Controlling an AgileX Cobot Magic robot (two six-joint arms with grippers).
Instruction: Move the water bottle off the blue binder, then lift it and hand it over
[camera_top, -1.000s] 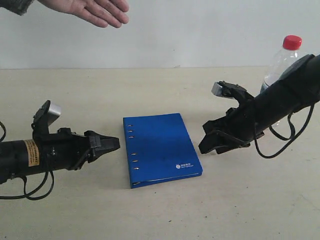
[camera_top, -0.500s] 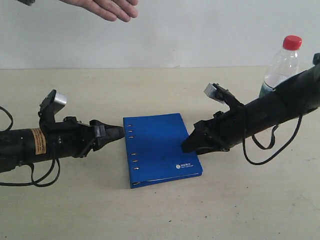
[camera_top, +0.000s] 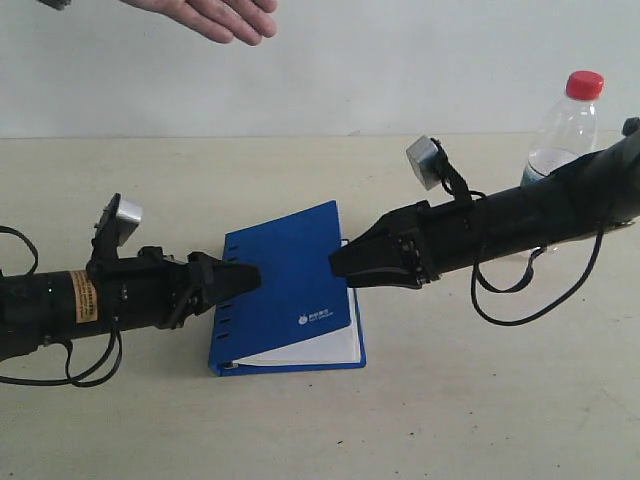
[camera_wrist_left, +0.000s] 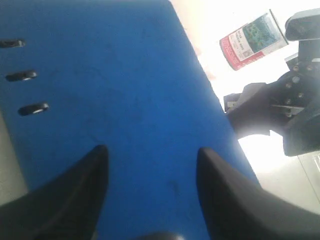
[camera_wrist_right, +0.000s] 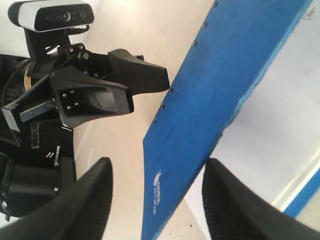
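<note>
Blue binder (camera_top: 285, 280) lies mid-table (camera_top: 480, 410), spine edge to the left. Its cover is tipped up along the right edge, so white pages (camera_top: 305, 352) show underneath at the near-right corner. Bare tabletop all round it, w/ wide open room on the near side and the far side. Only the two arms crowd its left and right edges.

L arm (camera_top: 60, 305) comes in low from the left, nearly level w/ the table. L gripper (camera_top: 250, 277) sits at the binder's left edge, by the ring holes (camera_wrist_left: 22, 76). In the left wrist view its fingers (camera_wrist_left: 70, 195) are spread apart w/ blue cover filling the gap and nothing clamped.

R arm (camera_top: 540, 215) reaches in from the far right, sloping down. R gripper (camera_top: 338, 263) is at the raised right edge of the cover. In the right wrist view its fingers are parted wide w/ the cover edge running btwn them — not closed on it, and can't tell if either one touches it.

Water bottle (camera_top: 568, 130) is off the binder, upright at the far right of the table, behind the R arm and well apart from the binder. It's clear plastic w/ a red cap (camera_top: 584, 84) and a red/white/green label (camera_wrist_left: 252, 40). The binder is bright blue w/ a small white logo (camera_top: 318, 318) toward its near-right corner.

Person's hand (camera_top: 215, 15) hangs at the far left, up high — fingers out, holding nothing.
</note>
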